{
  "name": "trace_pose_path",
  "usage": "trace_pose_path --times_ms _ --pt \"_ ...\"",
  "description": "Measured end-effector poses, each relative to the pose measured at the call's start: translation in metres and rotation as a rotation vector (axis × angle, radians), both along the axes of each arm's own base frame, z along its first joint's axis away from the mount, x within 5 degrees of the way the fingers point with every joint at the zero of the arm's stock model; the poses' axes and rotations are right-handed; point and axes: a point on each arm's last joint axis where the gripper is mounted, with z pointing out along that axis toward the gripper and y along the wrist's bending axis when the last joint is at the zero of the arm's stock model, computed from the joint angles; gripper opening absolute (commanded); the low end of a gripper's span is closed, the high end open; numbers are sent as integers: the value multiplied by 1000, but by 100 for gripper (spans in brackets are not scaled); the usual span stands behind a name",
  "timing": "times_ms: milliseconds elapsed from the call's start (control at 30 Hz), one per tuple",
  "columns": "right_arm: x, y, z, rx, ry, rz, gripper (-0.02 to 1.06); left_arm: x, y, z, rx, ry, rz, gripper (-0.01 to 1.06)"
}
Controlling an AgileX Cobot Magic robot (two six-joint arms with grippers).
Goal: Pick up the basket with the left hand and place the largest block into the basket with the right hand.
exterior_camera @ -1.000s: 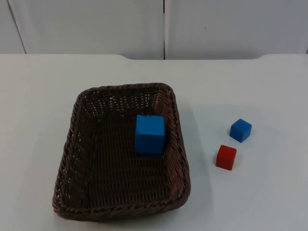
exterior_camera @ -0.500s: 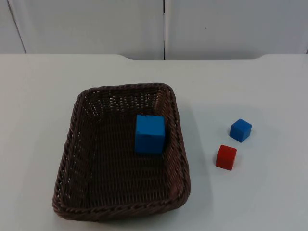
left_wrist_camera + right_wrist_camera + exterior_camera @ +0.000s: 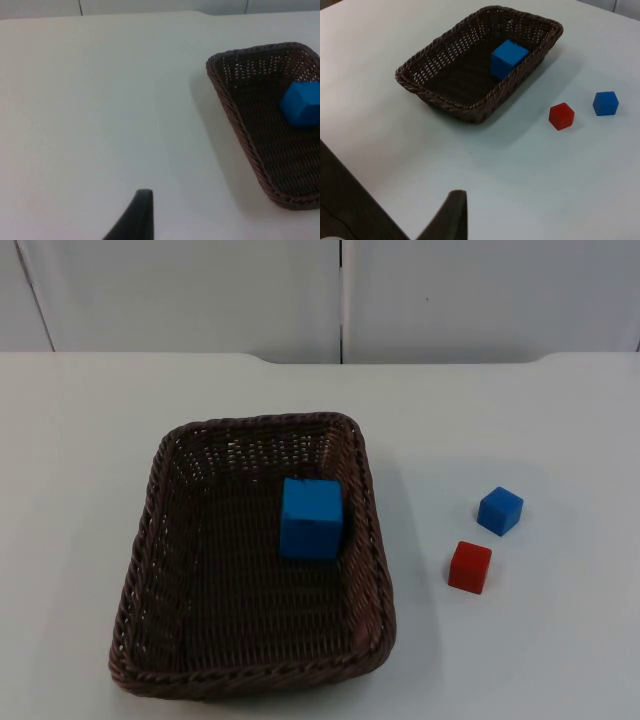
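Basket flat on the table, its long axis running from the near edge toward the partition wall, the far end swung slightly to the right. The big blue block already lies inside, close against the right-hand wall and nearer the far end; judged from this, the placing step is done and nothing remains but for the arms to wait.

The small blue block and the red block sit on the table well right of the basket, near each other but apart.

Left gripper: one dark fingertip shows over bare table, the basket well off to its right and ahead, not touched. Right gripper: likewise one fingertip, with the basket ahead and the two small blocks ahead to the right. Neither holds anything that can be seen; how far either pair of jaws stands open cannot be told, the second finger probably lying beyond the edge.
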Motion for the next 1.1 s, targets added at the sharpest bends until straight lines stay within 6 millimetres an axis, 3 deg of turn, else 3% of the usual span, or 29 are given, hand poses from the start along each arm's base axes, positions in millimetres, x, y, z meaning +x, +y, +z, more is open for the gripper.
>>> trace_pose_path --times_ms 1100 --pt "0 0 0 1 1 1 105 0 0 0 -1 0 51 105"
